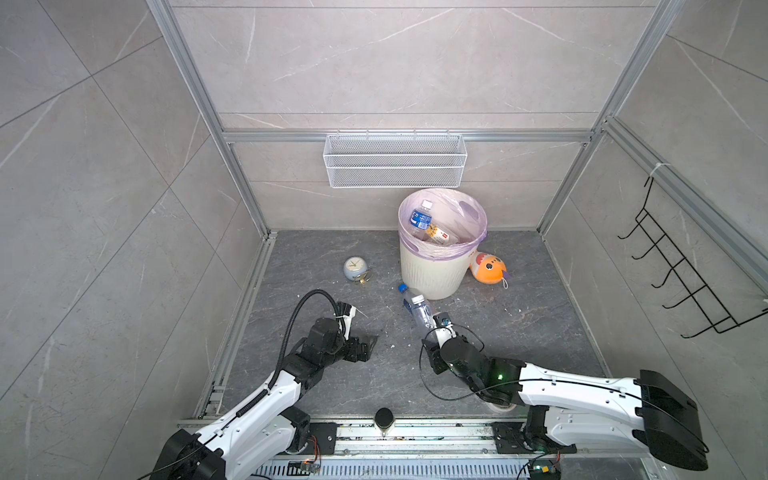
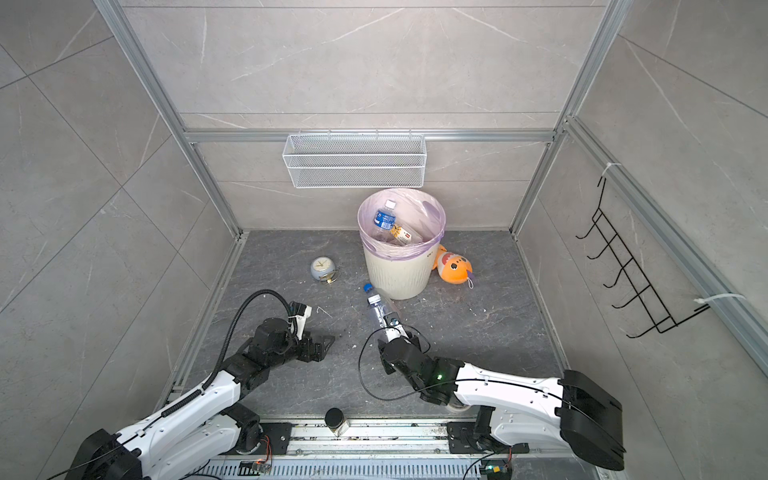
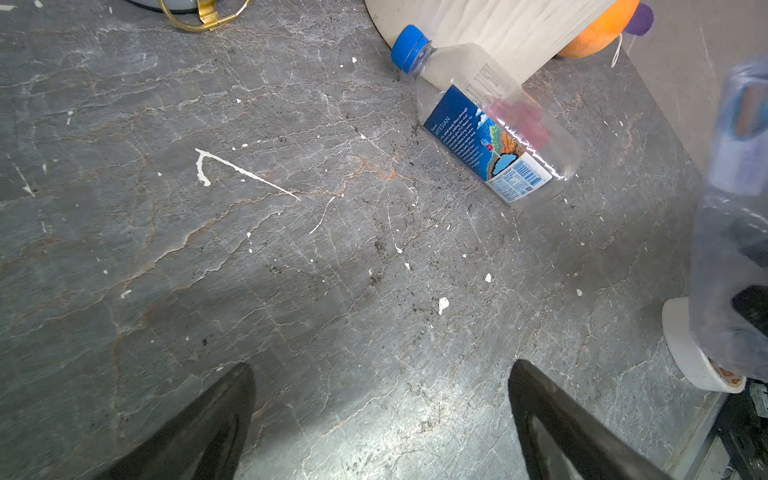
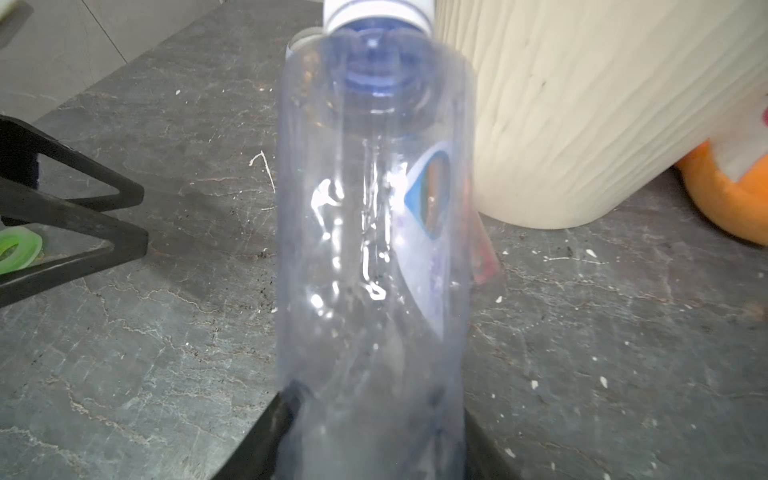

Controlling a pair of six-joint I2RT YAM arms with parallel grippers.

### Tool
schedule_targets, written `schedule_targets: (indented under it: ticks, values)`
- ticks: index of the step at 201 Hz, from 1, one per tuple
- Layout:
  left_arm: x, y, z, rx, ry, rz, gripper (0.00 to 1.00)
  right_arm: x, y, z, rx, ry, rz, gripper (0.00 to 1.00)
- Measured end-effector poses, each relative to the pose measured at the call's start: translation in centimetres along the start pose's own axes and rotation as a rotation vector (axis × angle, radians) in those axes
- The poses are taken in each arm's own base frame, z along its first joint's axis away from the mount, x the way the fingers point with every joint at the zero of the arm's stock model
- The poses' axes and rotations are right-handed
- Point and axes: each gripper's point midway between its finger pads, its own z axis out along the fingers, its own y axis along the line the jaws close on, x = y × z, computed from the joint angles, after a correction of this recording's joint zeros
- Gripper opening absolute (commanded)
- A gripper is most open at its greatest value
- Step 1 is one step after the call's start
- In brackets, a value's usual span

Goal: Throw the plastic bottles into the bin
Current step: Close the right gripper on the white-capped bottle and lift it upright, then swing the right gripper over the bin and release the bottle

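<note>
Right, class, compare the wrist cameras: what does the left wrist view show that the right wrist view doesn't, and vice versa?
Only the left wrist view: a brass stand, a white tape roll, and a blue-capped bottle lying unobstructed beside the bin. Only the right wrist view: the white cap of the clear bottle gripped by the right tool, and a green ring. Both: the bin's ribbed wall, the orange toy, that clear bottle and the grey floor.

Grey tiled walls (image 1: 395, 62), dark marbled floor (image 1: 353, 386).
</note>
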Motion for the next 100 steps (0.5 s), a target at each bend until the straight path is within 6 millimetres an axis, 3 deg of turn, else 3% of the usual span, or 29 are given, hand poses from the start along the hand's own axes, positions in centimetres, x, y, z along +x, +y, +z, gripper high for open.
schedule_targets:
  ticks: [66, 83, 100]
  values:
    - [0.1, -0.1, 0.0, 0.002, 0.003, 0.002, 0.97, -2.1, -1.8, -3.0, 0.062, -0.064, 0.057, 0.47]
    - [0.1, -0.1, 0.0, 0.001, 0.004, 0.002, 0.97, -3.9, -1.8, -3.8, 0.080, -0.070, 0.075, 0.45]
    - [0.1, -0.1, 0.0, 0.002, 0.004, 0.002, 0.97, -7.2, -1.5, -5.0, 0.084, -0.103, 0.105, 0.43]
